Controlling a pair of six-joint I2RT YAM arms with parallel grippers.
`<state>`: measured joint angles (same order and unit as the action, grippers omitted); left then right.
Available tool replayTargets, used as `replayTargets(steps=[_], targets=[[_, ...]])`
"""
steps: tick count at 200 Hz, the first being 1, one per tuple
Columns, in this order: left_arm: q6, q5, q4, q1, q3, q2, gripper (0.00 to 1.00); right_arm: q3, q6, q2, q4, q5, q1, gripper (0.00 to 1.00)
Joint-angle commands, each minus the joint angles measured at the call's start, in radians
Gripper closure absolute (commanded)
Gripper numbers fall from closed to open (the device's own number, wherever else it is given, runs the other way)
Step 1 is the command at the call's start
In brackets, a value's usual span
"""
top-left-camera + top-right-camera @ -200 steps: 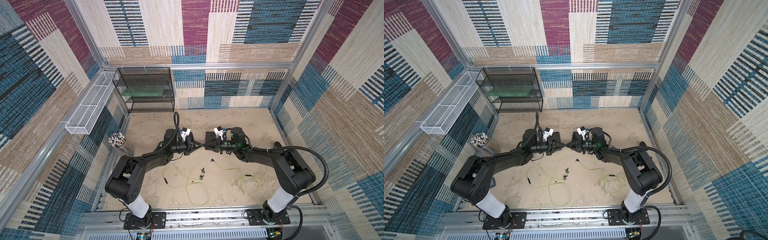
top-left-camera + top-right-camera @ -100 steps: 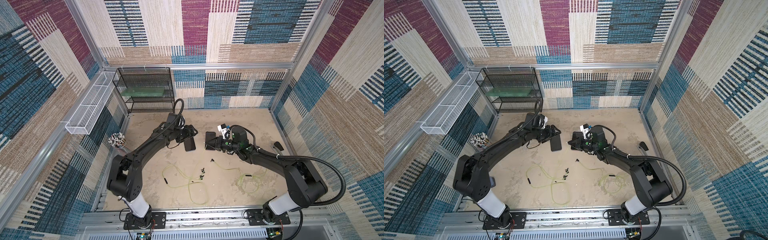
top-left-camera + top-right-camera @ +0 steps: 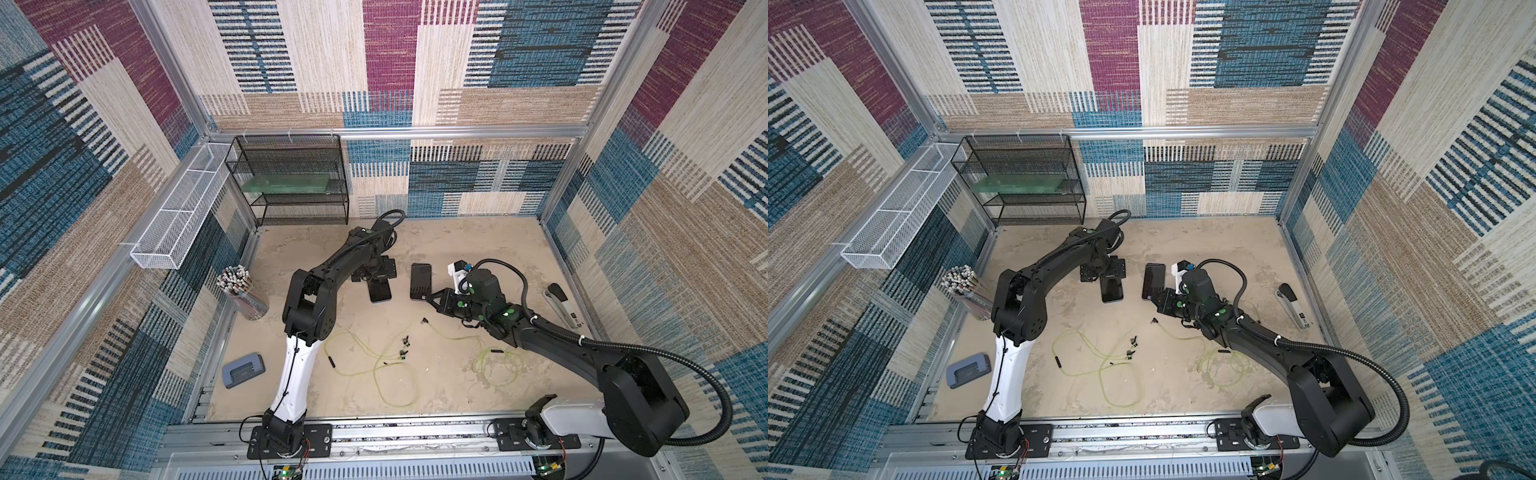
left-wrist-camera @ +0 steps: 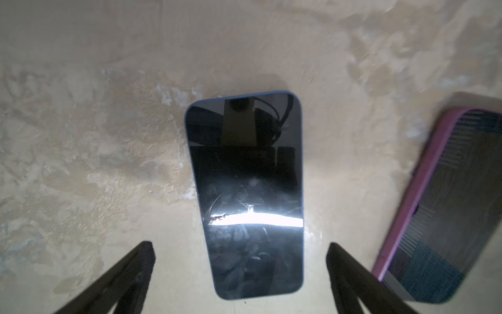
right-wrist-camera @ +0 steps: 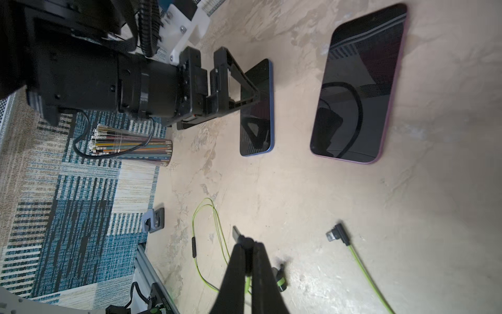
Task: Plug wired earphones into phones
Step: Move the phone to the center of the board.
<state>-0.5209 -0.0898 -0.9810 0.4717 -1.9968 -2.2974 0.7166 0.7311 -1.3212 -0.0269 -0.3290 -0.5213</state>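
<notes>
Two phones lie flat side by side mid-table: a blue-edged phone (image 3: pixel 381 293) (image 4: pixel 247 190) and a purple-edged phone (image 3: pixel 420 281) (image 5: pixel 358 87). My left gripper (image 3: pixel 376 277) (image 4: pixel 239 246) hovers open over the blue-edged phone's far end, one finger on each side, touching nothing. My right gripper (image 3: pixel 428 296) (image 5: pixel 247 242) is shut on an earphone plug, just off the purple-edged phone's near end. The plug's metal tip (image 5: pixel 236 232) pokes out past the fingertips. Its yellow-green cable trails below. Wired earphones (image 3: pixel 374 361) lie in loose loops on the near table, with a second coil (image 3: pixel 496 365). Another plug (image 5: pixel 338 235) lies loose.
A grey-blue hole punch (image 3: pixel 243 370) and a cup of pencils (image 3: pixel 243 291) stand at the left edge. A stapler (image 3: pixel 559 305) lies by the right wall. A black mesh rack (image 3: pixel 291 183) sits in the back left corner, and a white wire basket (image 3: pixel 178 216) hangs on the left wall.
My left gripper moved away from the right gripper, came down over the blue-edged phone and opened. The right gripper drew back slightly, still shut on the plug.
</notes>
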Motion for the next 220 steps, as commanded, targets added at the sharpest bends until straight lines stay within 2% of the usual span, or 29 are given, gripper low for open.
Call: replayTargets(steps=[1, 67, 79, 93, 130, 177, 220], targets=[[0.008, -0.028, -0.054, 0.017, -0.028, -0.033, 0.01, -0.01, -0.025, 0.01, -0.003, 0.007, 0.011, 1.0], [-0.072, -0.009, -0.065, 0.021, -0.108, -0.122, 0.01, -0.019, -0.024, 0.008, -0.004, 0.004, 0.017, 1.0], [-0.117, -0.005, -0.07, 0.019, -0.101, -0.128, 0.0, -0.019, -0.024, 0.011, -0.002, 0.006, 0.017, 1.0], [-0.176, 0.041, -0.061, 0.013, -0.087, -0.137, 0.07, -0.02, -0.024, 0.013, -0.003, 0.007, 0.018, 1.0], [-0.243, 0.11, -0.073, 0.015, -0.106, -0.179, 0.1, -0.034, -0.005, 0.012, -0.029, -0.005, 0.023, 1.0], [-0.234, 0.154, -0.141, 0.01, -0.12, -0.219, 0.14, -0.034, -0.008, 0.027, -0.01, 0.013, 0.024, 1.0], [-0.166, 0.173, -0.199, 0.008, -0.15, -0.259, 0.16, -0.036, -0.002, 0.023, -0.022, 0.011, 0.022, 1.0]])
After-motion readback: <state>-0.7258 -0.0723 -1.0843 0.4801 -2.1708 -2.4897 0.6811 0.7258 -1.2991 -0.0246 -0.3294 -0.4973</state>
